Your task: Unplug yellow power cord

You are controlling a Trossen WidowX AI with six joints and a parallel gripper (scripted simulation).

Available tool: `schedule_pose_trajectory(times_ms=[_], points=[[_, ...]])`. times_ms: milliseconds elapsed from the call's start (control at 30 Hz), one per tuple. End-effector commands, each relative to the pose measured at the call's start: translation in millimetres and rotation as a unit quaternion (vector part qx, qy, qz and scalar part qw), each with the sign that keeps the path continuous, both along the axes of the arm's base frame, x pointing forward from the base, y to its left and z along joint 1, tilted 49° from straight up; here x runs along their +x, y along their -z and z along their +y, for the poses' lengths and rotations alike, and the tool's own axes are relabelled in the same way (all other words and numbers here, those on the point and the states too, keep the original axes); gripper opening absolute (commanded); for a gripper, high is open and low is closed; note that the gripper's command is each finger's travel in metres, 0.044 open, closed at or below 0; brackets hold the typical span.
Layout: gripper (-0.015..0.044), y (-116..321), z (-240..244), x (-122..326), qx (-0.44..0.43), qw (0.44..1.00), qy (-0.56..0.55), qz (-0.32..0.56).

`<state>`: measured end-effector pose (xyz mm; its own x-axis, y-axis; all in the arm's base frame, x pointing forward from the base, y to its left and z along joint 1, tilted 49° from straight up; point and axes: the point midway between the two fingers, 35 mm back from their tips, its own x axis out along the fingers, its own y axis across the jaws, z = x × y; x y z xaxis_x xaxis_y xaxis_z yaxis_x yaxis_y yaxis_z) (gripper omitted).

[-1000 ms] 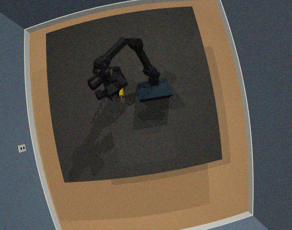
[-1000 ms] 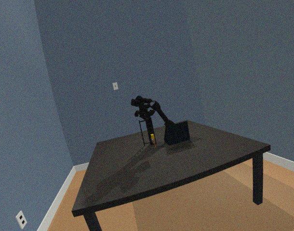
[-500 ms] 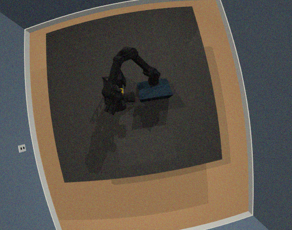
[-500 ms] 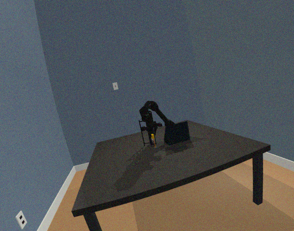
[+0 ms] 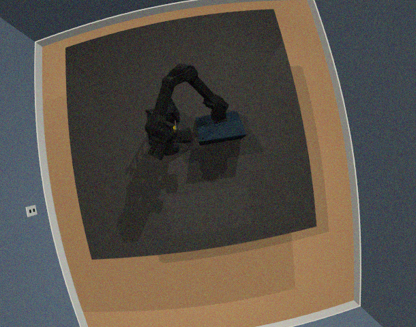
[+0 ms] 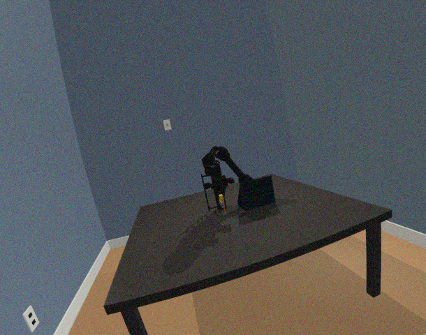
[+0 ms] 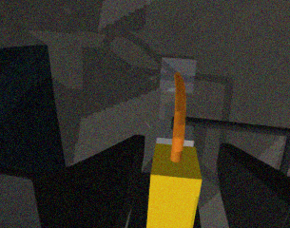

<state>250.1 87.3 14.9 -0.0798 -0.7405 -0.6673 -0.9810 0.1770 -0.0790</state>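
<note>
From where I stand the arm (image 6: pixel 224 162) arches over from its blue base (image 6: pixel 256 192) and points its gripper (image 6: pixel 219 190) straight down at the dark table (image 6: pixel 278 230). The plug (image 6: pixel 221 199) is a small yellow block standing upright just below the gripper, at about 9 o'clock from the base. A thin ladder-like frame (image 6: pixel 206 190) stands just beside it at its 9 o'clock. Seen from above, the arm's dark bulk covers nearly everything there, and only a speck of the plug (image 5: pixel 174 127) shows through. I cannot pick out the strip against the dark table in either wide view. The wrist view is the clearest. The plug (image 7: pixel 173 205) sits between the two dark fingers of the gripper (image 7: pixel 177 216), whose rear parts run off the bottom edge. The orange cord (image 7: pixel 178 121) rises from the plug's far end toward 12 o'clock and ends at a small grey patch (image 7: pixel 179 75) that I cannot identify. The jaws are partly closed, about a third of the way open, and straddle the plug. A strip of table shows between the plug and the finger at 3 o'clock, so they do not seem to clamp it. Whether the finger at 9 o'clock touches the plug is lost in shadow. The plug's lower end is cut off too, so I cannot tell whether its prongs are seated in the strip.
</note>
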Motion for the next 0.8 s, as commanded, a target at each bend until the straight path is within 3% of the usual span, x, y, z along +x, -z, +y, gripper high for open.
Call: schedule_pose_trajectory(times_ms=[0, 767], points=[[0.0160, -5, -6, -2, -0.003, 1.000, -0.002, 0.002], [0.0160, -15, -25, -6, -0.004, 1.000, -0.002, 0.003]])
